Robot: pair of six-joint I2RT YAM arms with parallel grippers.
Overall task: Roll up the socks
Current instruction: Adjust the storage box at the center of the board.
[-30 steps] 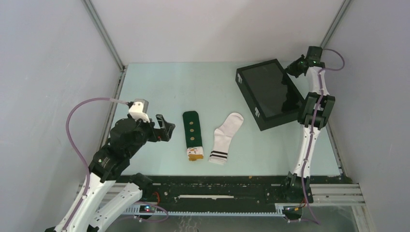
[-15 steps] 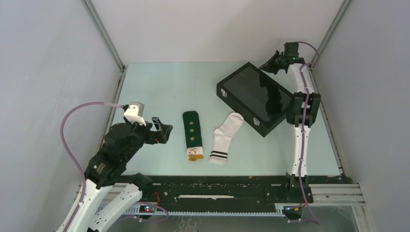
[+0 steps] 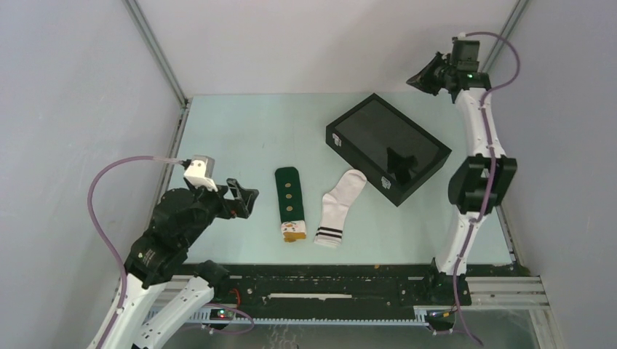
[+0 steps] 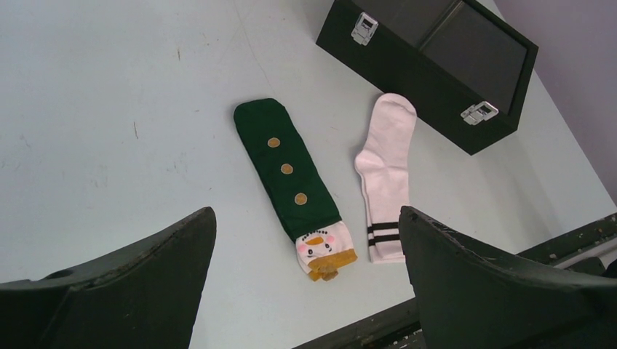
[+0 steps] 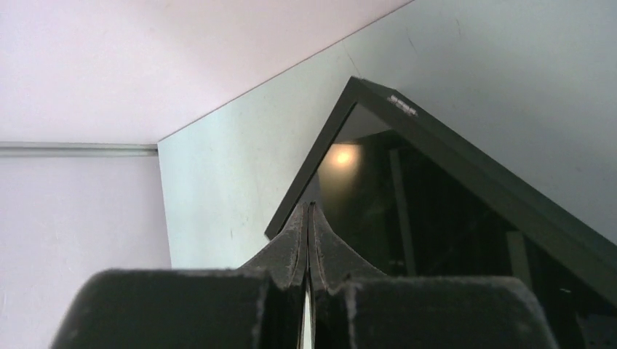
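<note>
Green sock (image 3: 288,196) and white sock (image 3: 342,200) are found flat, unrolled; reaching is required of the wide-spread left gripper (image 3: 246,198), right gripper (image 5: 310,218) pinched empty.

The left arm (image 3: 169,236) rises from its base at the near left and folds at the elbow. Its left hand (image 3: 246,198) points right and slightly down, the two fingers (image 4: 138,280) spread wide with nothing between them. The right arm (image 3: 476,182) stretches tall from the near right toward the far right corner, where the right hand (image 3: 416,80) sits high and points left, fingertips pressed together on nothing.
</note>
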